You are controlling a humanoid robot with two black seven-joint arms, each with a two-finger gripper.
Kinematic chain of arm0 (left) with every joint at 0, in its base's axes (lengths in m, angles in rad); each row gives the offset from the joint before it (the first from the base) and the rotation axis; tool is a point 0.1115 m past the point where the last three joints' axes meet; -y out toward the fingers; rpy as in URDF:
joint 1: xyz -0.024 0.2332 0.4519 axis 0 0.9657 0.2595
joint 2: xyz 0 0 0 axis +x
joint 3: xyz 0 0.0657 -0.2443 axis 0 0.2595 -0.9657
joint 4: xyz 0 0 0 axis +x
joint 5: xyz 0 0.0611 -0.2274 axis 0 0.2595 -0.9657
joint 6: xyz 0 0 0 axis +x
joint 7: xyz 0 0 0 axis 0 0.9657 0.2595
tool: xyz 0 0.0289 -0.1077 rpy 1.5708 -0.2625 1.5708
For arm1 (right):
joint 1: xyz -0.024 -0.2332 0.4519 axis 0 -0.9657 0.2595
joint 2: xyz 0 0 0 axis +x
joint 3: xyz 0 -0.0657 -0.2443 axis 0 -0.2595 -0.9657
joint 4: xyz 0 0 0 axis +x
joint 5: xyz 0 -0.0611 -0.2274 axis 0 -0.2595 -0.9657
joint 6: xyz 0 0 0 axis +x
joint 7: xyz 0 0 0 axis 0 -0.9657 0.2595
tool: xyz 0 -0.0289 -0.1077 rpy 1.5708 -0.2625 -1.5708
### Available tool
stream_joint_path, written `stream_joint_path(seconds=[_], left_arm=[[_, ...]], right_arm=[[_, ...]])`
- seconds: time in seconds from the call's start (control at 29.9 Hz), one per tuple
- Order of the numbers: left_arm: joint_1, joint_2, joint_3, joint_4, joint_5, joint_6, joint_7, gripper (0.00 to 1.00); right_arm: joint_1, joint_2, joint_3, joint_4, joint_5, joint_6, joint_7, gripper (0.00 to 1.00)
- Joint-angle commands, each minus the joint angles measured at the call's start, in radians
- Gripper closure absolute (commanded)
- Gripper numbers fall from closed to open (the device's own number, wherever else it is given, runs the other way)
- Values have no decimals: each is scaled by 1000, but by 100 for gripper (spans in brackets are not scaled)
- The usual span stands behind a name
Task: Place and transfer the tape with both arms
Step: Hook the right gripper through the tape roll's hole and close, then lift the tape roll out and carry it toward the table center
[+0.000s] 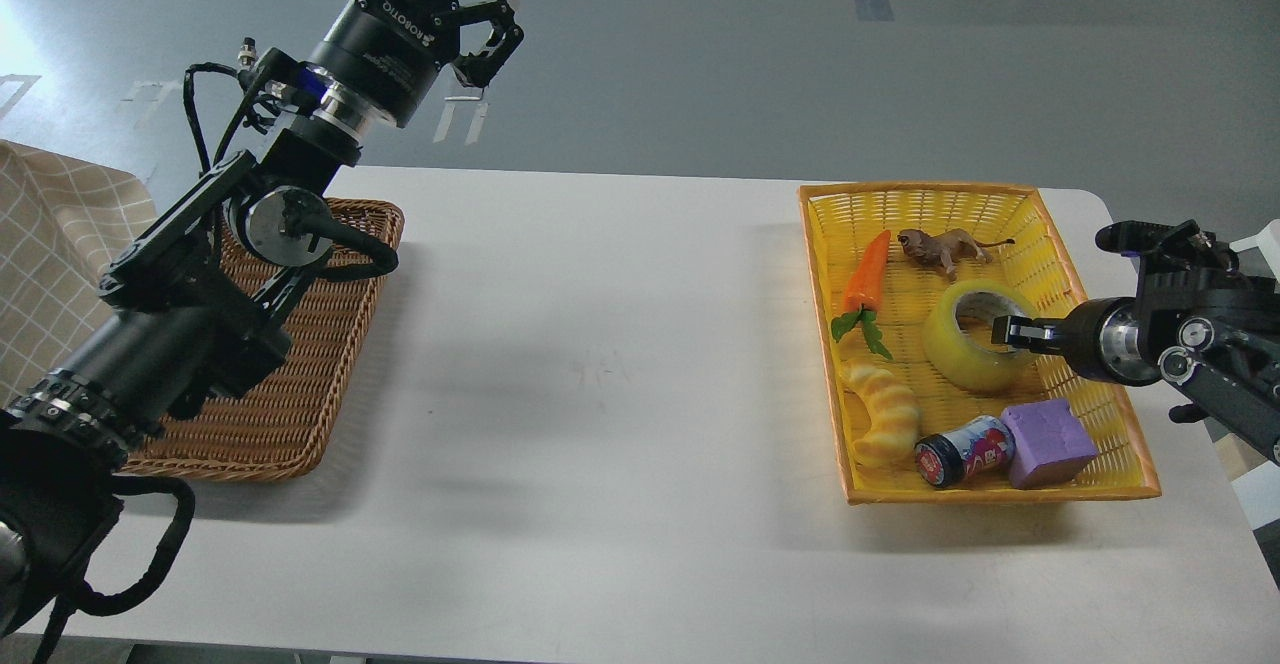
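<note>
tape roll (pixel 978 335), translucent yellow w/ a pale core, sits in the yellow plastic basket (pixel 1098 422) at the right of the white bench (pixel 600 364), roughly mid-basket toward its right wall. right end effector (pixel 1010 330) comes in from the right edge, its tip at the roll's core opening; fingers are closed, but seen small and end-on, so can't tell if it touches the tape. other stuff in the same basket: toy carrot (pixel 866 277) w/ green leaves at the left side, toy lion (pixel 940 247) near the back, croissant toy (pixel 883 411) front-left, small can (pixel 962 451) lying on its side at the front, purple block (pixel 1049 441) just beside the can at the front-right. left end effector (pixel 452 6) is held high above the bench's far-left area, fingers spread wide, holding nothing. brown wicker tray (pixel 300 364) lies at the left of the bench, partly hidden by the left arm. checked cloth (pixel 55 244) shows at the far left edge.
</note>
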State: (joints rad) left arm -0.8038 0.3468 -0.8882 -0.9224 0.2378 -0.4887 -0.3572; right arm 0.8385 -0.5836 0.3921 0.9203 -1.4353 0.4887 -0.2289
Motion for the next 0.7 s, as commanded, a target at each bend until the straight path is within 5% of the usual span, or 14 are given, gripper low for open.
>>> stream_joint_path(seconds=[0.0, 0.67], left_arm=[[0, 3, 0, 2, 0, 0, 0, 2], [0, 14, 0, 2, 0, 0, 0, 2]], right_arm=[[14, 1, 1, 6, 4, 0, 0, 100], [211, -96, 8, 252, 36, 0, 0, 100]])
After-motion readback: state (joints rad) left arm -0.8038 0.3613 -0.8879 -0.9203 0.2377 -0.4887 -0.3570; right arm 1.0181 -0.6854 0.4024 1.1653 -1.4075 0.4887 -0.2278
